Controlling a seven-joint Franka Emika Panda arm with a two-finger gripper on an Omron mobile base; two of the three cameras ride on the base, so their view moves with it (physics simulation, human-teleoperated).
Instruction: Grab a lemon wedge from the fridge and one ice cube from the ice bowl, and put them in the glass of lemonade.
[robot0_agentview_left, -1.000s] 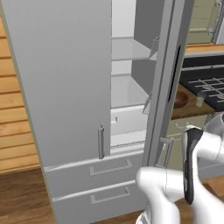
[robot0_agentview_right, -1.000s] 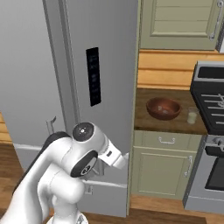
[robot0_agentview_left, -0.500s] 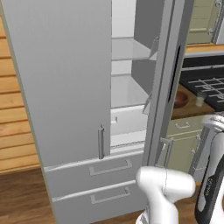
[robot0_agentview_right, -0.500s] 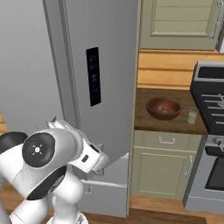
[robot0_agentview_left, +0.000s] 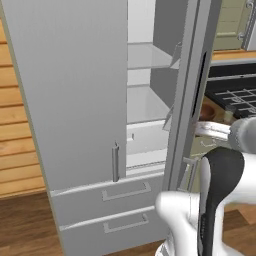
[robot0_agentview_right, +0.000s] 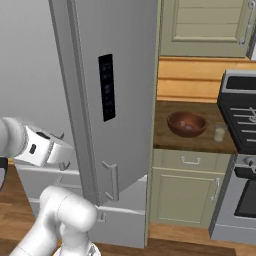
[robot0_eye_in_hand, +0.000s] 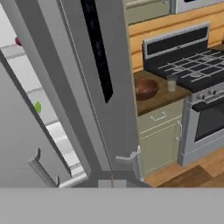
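Now that the gripper (robot0_agentview_right: 62, 150) has swung beside the fridge (robot0_agentview_right: 120, 100) door edge, fingers together and empty, the lemon wedge (robot0_eye_in_hand: 37, 106) inside awaits.

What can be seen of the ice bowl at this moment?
The ice bowl is a wide, shallow, round dish with a reddish-brown, wood-like look. It sits upright on the dark wooden counter between the fridge and the stove, with the small glass standing apart beside it. Pale contents show faintly inside. Nothing touches it but the counter.
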